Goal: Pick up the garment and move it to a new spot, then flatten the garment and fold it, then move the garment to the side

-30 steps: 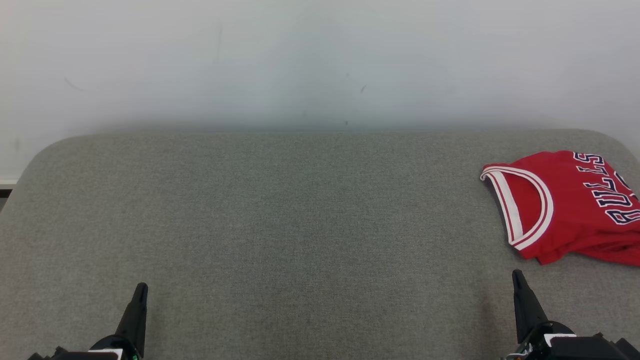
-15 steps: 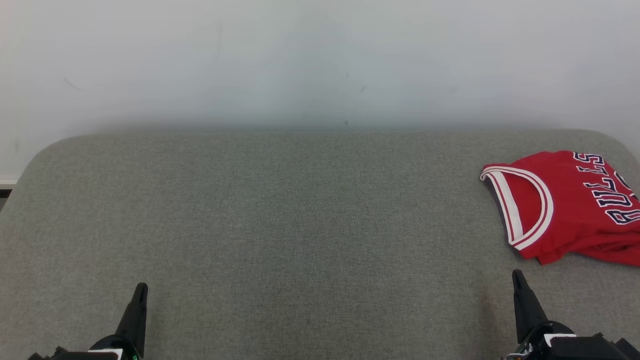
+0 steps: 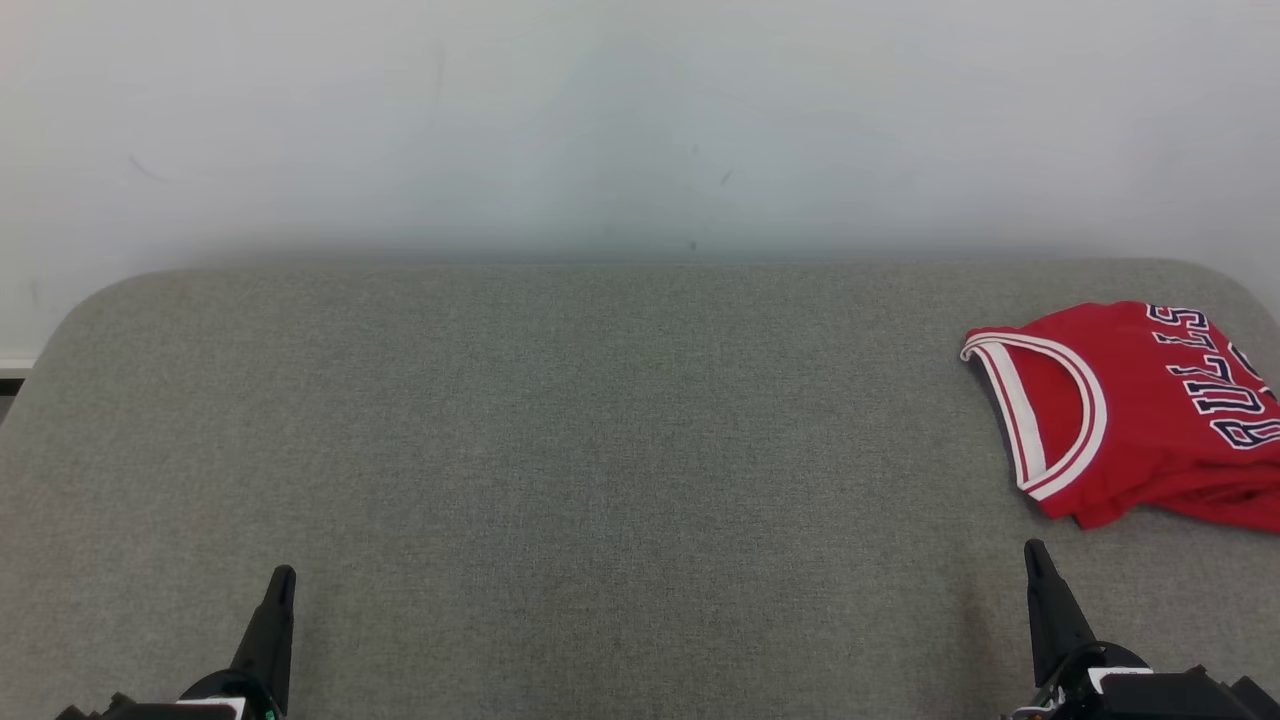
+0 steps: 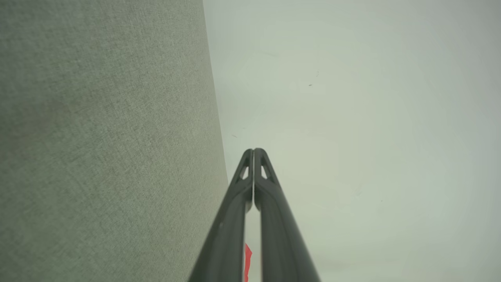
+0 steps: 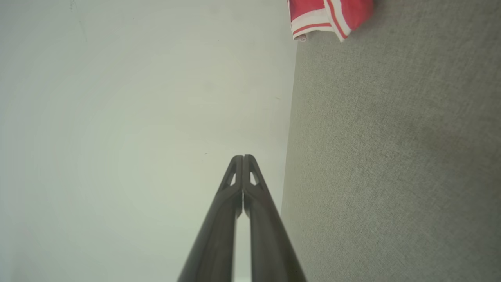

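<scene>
Head view, read from left to right. The left gripper [image 3: 281, 585] rested at the lower left above the grey padded surface [image 3: 600, 420]. Its two dark fingers were pressed together and held nothing, and the left wrist view confirmed that the tips met with no gap. Behind the surface stood a pale wall [image 3: 640, 120]. The right gripper [image 3: 1033, 560] rested at the lower right, likewise clenched on nothing, with its tips closed in the right wrist view. The garment [image 3: 1150, 400], a red jersey with white-trimmed openings and dark lettering, lay at the far right of the surface. It was gathered into a compact, folded-looking stack that ran past the frame edge, just beyond the right gripper and apart from it. Across the preceding second nothing had shifted: both grippers and the garment kept their places. Judged from this layout, the jersey already lay folded and set to the side, so the task appeared complete or nearly so, with both arms parked at rest.
</scene>
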Robot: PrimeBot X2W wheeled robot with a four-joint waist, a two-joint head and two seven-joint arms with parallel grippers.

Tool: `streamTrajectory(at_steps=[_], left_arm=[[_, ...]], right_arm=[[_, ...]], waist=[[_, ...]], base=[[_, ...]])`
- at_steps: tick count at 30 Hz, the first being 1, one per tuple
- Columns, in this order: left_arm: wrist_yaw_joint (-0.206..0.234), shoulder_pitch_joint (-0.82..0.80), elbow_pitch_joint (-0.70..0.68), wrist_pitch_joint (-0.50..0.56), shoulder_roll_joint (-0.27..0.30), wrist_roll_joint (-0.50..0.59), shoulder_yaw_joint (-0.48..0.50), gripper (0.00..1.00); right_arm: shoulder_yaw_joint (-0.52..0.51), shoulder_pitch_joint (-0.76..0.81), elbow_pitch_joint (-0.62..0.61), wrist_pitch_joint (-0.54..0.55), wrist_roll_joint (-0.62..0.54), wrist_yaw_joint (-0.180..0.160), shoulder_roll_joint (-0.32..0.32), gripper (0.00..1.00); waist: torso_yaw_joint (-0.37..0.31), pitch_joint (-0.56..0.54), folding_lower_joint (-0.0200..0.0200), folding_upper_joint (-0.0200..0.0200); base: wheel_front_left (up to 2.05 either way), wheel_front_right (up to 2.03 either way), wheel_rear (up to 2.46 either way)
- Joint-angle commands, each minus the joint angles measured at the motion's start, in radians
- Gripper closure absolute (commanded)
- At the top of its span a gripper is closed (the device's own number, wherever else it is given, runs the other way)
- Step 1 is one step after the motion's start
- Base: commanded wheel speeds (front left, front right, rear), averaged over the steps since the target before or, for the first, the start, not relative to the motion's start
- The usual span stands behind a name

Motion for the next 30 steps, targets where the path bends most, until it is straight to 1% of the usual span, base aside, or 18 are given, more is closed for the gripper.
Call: streamTrajectory(at_steps=[1,30], left_arm=[[-0.003,-0.003,-0.005,0.002,0.000,-0.007,0.000,1.00],[-0.003,-0.003,-0.005,0.002,0.001,-0.007,0.000,1.00]], right_arm=[[-0.001,0.012,-0.005,0.004,0.001,0.001,-0.002,1.00],[-0.001,0.012,-0.005,0.004,0.001,0.001,-0.002,1.00]], waist=[[0.000,0.000,0.0000,0.0000],[0.000,0.000,0.0000,0.0000]], base=[[0.00,0.00,0.00],[0.00,0.00,0.00]])
